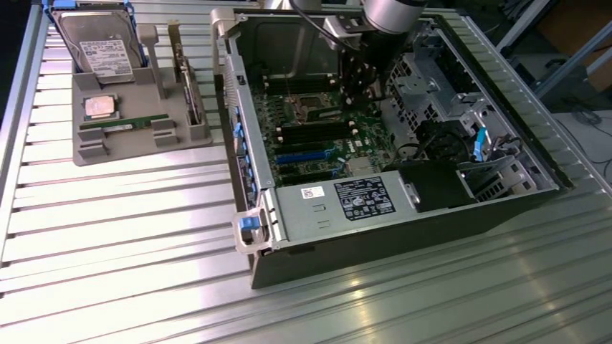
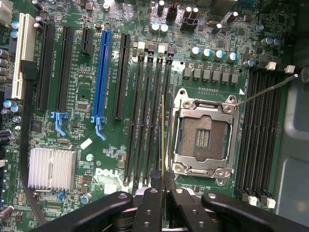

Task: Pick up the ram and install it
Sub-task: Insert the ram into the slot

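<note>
**One ram stick pinched in the fingers, a second one in the tray**

One thin green ram (image 2: 162,140) is what we see edge-on in the wrist view, rising from between the black fingertips of the gripper (image 2: 162,180) at the lower middle of the frame. The fingers are clenched on its near end, and the stick hangs above the bank of four dark memory slots (image 2: 147,116) at the centre of the motherboard (image 2: 82,125). We cannot tell whether its far edge touches a slot. Just beside those slots sits the empty processor socket (image 2: 202,135) in its silver frame, and beyond that a second bank of memory slots (image 2: 263,130) toward the right of the frame. A blue expansion slot (image 2: 102,72) stands in the upper left, with a finned heatsink (image 2: 51,168) at the lower left.

In the exterior view, we see the open computer case (image 1: 316,215) filling the middle of the frame, with the arm (image 1: 388,14) reaching down into it from the top edge. At the upper left, well apart from the case, a grey tray (image 1: 143,147) rests on the ribbed metal table (image 1: 115,244). It carries the other ram stick (image 1: 120,126) lying in its holder, the square processor chip (image 1: 100,106) just behind it, a hard drive (image 1: 96,46) standing at the back, and an expansion card (image 1: 189,89) upright on the tray's right side.
</note>
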Controlling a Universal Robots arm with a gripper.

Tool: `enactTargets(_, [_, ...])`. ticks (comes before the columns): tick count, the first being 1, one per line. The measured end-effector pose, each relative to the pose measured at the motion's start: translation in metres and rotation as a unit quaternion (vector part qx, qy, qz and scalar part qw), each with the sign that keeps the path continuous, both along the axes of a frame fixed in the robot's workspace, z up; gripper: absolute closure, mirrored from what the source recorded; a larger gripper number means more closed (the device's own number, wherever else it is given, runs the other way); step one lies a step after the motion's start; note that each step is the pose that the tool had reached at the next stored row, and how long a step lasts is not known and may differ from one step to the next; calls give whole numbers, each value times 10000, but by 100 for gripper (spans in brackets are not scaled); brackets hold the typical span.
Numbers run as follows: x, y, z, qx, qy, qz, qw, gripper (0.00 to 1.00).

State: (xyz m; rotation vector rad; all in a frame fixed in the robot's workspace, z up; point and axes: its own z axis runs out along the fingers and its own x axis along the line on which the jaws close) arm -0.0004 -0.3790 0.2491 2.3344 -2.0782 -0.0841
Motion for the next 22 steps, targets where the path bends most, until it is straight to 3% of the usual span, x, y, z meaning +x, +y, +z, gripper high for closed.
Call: enactTargets(22, [0,0,-166,0,0,0,10000,88])
